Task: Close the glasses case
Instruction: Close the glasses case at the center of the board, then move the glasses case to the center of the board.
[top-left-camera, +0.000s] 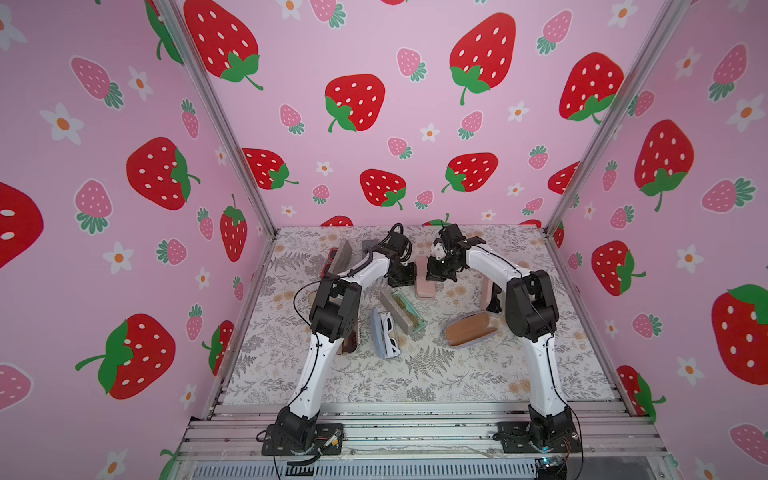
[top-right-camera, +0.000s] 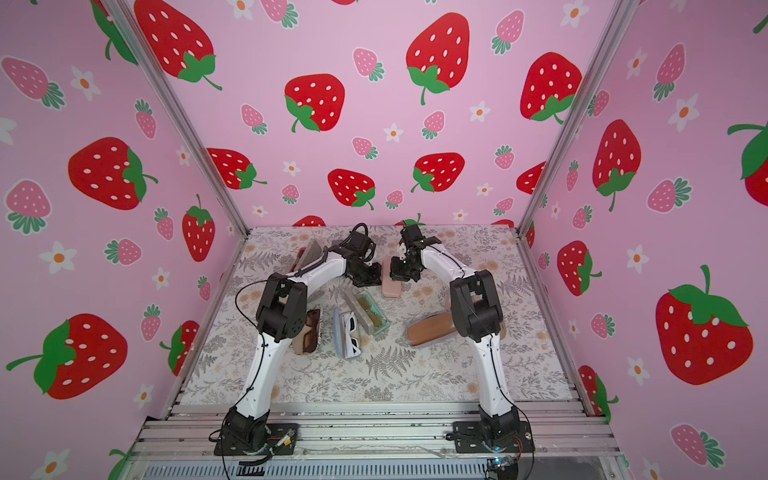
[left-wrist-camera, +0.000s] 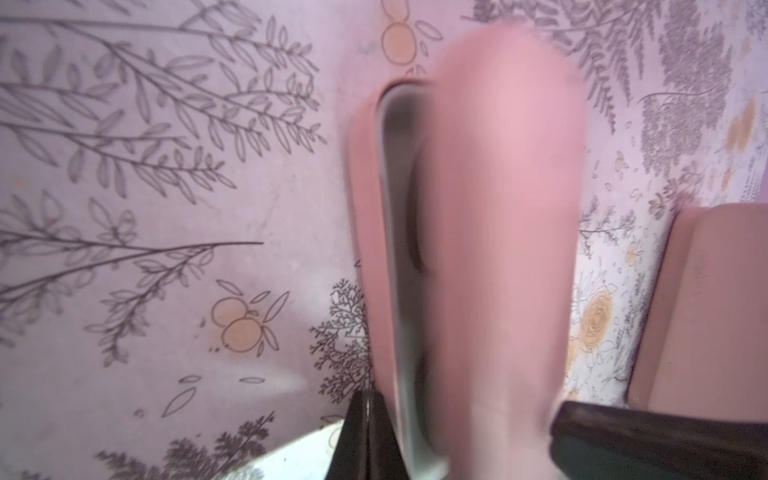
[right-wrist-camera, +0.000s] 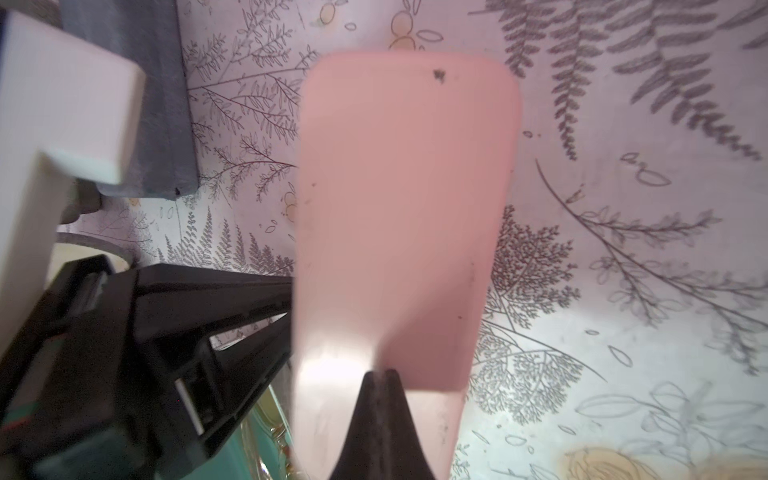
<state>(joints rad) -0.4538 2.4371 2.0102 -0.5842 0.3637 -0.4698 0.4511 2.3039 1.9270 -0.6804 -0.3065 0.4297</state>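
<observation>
The glasses case (top-left-camera: 425, 289) at frame centre is pale pink. The tablecloth (top-left-camera: 436, 374) carries grey ferns and orange blossoms. The walls (top-left-camera: 374, 50) are pink with red strawberries.

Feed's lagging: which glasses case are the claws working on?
The pink case at mid-table, between left claw and right claw; teal case, blue case and brown case lie untouched.

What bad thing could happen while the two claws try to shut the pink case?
1. The pink case is not shut yet: a gap shows under its lid. The shut right claw rests only a narrow tip on the lid near one end, so it might slip off.
2. The left claw is open, with a jaw on either side, so the case might slide away instead of closing.
3. The open teal case lies close by and could get bumped.
</observation>
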